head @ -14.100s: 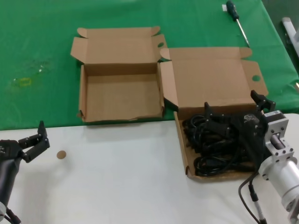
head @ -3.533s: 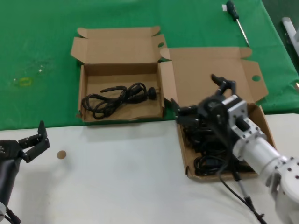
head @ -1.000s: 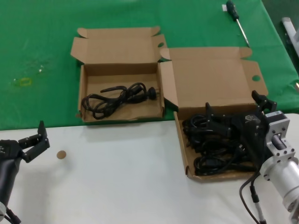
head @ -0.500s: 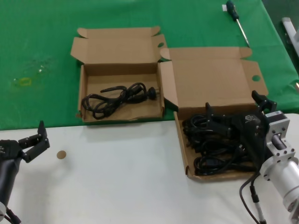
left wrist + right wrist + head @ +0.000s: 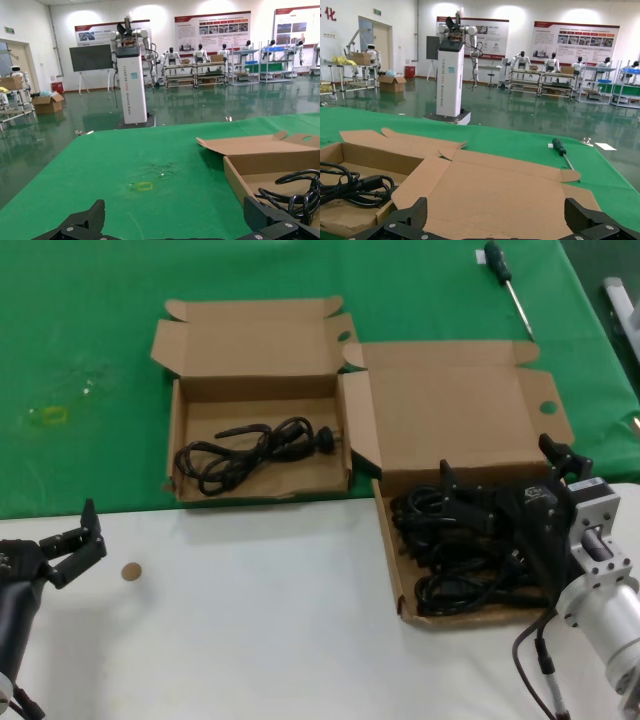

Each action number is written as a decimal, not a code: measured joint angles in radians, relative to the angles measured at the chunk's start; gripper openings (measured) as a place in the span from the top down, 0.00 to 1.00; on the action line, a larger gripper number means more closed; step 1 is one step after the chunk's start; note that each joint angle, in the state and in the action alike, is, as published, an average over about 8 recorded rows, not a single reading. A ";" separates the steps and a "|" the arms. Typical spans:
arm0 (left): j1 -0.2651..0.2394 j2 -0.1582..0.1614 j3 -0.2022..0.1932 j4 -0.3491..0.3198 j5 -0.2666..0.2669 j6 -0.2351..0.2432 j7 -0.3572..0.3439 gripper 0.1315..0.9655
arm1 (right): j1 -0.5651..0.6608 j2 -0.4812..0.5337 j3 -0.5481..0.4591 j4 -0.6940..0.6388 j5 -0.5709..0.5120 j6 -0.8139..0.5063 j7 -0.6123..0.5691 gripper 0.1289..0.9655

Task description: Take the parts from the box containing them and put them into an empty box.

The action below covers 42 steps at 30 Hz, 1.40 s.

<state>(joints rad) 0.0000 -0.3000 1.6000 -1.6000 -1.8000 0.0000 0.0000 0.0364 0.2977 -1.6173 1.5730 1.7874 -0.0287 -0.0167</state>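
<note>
Green cloth carries the left brown cardboard box, the white table top the right one; the right gripper (image 5: 505, 490) hangs spread wide, empty, directly above the coiled black power cords (image 5: 460, 550) in the straight-walled box (image 5: 392, 565), nearer than the parked left gripper (image 5: 68, 540).

We see a robotics lab or showroom hall: glossy green floor (image 5: 520, 117), wall display posters (image 5: 575, 42), humanoid robots (image 5: 201, 54) lined up by metal shelving racks (image 5: 252, 62), a white robot pedestal (image 5: 450, 80), cardboard cartons (image 5: 47, 104) on the floor, and a green-clothed worktable (image 5: 90, 330).
</note>
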 joint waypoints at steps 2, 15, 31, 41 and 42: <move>0.000 0.000 0.000 0.000 0.000 0.000 0.000 0.00 | 0.000 0.000 0.000 0.000 0.000 0.000 0.000 0.00; 0.000 0.000 0.000 0.000 0.000 0.000 0.000 0.00 | 0.000 0.000 0.000 0.000 0.000 0.000 0.000 0.00; 0.000 0.000 0.000 0.000 0.000 0.000 0.000 0.00 | 0.000 0.000 0.000 0.000 0.000 0.000 0.000 0.00; 0.000 0.000 0.000 0.000 0.000 0.000 0.000 0.00 | 0.000 0.000 0.000 0.000 0.000 0.000 0.000 0.00; 0.000 0.000 0.000 0.000 0.000 0.000 0.000 0.00 | 0.000 0.000 0.000 0.000 0.000 0.000 0.000 0.00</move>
<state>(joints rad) 0.0000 -0.3000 1.6000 -1.6000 -1.8000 0.0000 0.0000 0.0364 0.2977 -1.6173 1.5730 1.7874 -0.0287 -0.0167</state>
